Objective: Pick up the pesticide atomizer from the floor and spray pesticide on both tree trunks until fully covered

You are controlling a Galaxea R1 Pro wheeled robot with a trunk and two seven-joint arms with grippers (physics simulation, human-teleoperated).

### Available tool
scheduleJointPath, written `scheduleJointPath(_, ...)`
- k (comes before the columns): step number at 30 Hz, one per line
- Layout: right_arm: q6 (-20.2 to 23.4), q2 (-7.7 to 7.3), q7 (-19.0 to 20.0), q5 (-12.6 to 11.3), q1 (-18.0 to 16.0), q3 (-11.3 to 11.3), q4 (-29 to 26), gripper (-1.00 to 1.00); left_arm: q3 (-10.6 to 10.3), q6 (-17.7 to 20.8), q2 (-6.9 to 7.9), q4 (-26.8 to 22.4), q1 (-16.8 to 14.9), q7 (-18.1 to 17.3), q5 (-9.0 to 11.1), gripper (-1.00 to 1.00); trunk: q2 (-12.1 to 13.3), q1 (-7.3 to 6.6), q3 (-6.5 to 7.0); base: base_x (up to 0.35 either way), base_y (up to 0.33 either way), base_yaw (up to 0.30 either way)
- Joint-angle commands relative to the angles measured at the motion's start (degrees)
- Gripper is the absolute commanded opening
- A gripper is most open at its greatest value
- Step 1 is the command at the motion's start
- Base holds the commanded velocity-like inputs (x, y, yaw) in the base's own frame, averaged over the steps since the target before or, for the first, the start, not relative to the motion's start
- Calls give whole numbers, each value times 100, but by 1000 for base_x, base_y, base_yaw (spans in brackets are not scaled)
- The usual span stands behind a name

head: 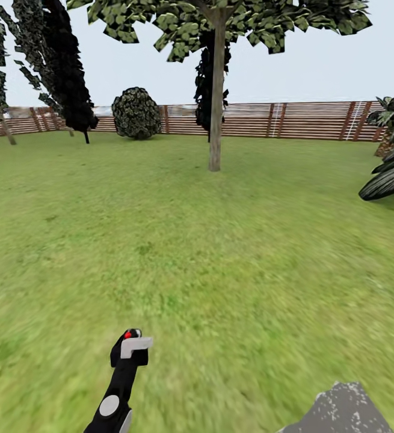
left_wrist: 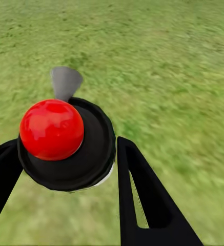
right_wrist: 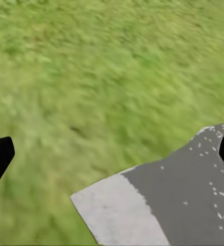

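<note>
Pesticide atomizer point(left_wrist: 65, 143): black body, red knob on top, grey nozzle; clamped between the closed fingers of the left gripper point(left_wrist: 65, 169), above grass point(head: 221, 252). Tree trunk point(head: 216, 102): far beyond the atomizer, before the slat fence point(head: 305, 120). Right gripper point(right_wrist: 112, 154): fingers spread wide, empty, over grey paving point(right_wrist: 183, 205).

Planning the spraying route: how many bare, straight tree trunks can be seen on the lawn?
1: the tree trunk stands straight ahead on the grass, before the wooden fence. The dark foliage at far left may hide another.
</note>
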Motion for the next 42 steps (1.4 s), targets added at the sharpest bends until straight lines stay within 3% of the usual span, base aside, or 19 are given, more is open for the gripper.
scheduleJointPath(1,0,0,0,0,0,0,0,100,0,0,0,-1,0,1,-3,-100,0,0,0,341,-72,0)
scheduleJointPath(42,-6,-24,-19,-14,-3,-16,-97,100,0,0,0,-1,0,1,-2,-100,0,0,0,341,-72,0)
